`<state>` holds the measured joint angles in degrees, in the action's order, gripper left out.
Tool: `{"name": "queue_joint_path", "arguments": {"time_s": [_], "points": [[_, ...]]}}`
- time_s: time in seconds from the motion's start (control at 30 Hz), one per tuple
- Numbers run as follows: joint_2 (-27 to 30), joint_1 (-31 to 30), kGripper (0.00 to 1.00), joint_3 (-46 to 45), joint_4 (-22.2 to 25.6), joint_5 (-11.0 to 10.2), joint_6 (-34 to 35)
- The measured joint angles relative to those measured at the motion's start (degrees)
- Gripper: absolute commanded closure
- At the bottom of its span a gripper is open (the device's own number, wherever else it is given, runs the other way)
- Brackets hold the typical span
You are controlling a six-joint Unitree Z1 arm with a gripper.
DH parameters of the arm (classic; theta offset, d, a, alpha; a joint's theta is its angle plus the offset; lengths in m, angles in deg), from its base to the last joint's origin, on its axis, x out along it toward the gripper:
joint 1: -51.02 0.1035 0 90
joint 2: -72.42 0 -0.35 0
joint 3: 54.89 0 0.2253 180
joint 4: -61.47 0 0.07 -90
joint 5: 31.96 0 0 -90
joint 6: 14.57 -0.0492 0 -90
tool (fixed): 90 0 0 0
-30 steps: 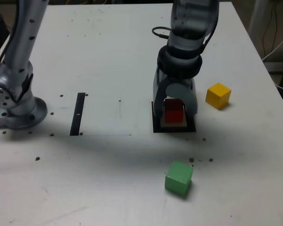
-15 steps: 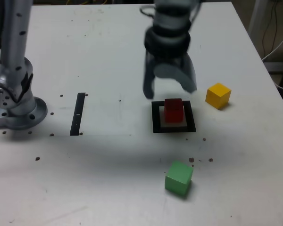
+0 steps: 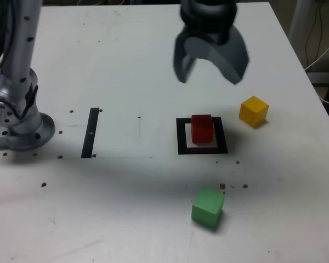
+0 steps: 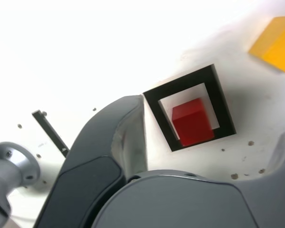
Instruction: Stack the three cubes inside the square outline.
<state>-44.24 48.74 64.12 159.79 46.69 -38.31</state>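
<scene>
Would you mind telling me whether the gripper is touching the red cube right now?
Apart. The exterior view shows the gripper raised with open jaws, bare table between it and the red cube.

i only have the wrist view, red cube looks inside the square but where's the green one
Observer: The green cube sits on the table nearer the exterior camera than the square outline, well apart from it.
Operator: is anything stacked on red yet
Observer: No. The red cube stands alone in the outline; the yellow cube rests on the table to the exterior view's right of it.
Operator: tool clear of it?
Observer: Yes, the tool hangs open and empty above the table, beyond the outline.
</scene>
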Motion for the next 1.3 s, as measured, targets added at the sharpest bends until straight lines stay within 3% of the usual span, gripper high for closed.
{"name": "queue_joint_path", "arguments": {"time_s": [0.2,0.4,0.63,1.0,1.3], "points": [[-8.08,0.82,0.0,10.69,2.93,-0.46,-11.71],[-9.98,0.76,0.01,15.99,0.05,0.05,-20.03],[-12.67,0.69,0.04,15.96,-0.95,-1.6,-21.3],[-16.5,0.99,0.06,12.96,-5.3,-2.5,-21.25],[-17.22,1.51,0.13,11.97,-7.46,-2.7,-20.92]]}}
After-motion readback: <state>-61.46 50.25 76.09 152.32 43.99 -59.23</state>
